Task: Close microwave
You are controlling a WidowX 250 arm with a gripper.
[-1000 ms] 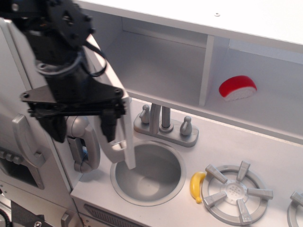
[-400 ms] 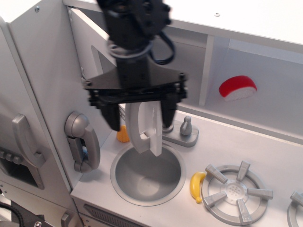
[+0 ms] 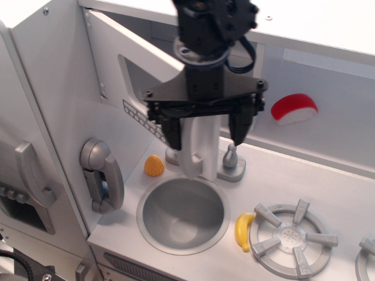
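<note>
The microwave is the white compartment at the top middle; its white door [image 3: 117,111] is hinged at the left and stands partly open, swung out over the counter. The door shows its dark grey window [image 3: 136,73], a grey button strip [image 3: 140,120] and a tall grey handle [image 3: 195,146] at its free edge. My black gripper [image 3: 207,139] hangs from above with its fingers [image 3: 174,136] spread wide on either side of the handle and the door's free edge. It is open and grips nothing. The arm hides part of the compartment's inside.
A round sink [image 3: 183,215] lies below the door, with the grey faucet [image 3: 229,161] behind it. An orange piece [image 3: 154,165], a yellow banana [image 3: 244,229], a grey burner [image 3: 288,237], a red-and-white food piece [image 3: 293,108] on the shelf and a grey phone handset [image 3: 101,174] are around.
The arm has moved right and back, and the microwave door has swung with it from wide open at the left toward the compartment. The orange piece has come into view.
</note>
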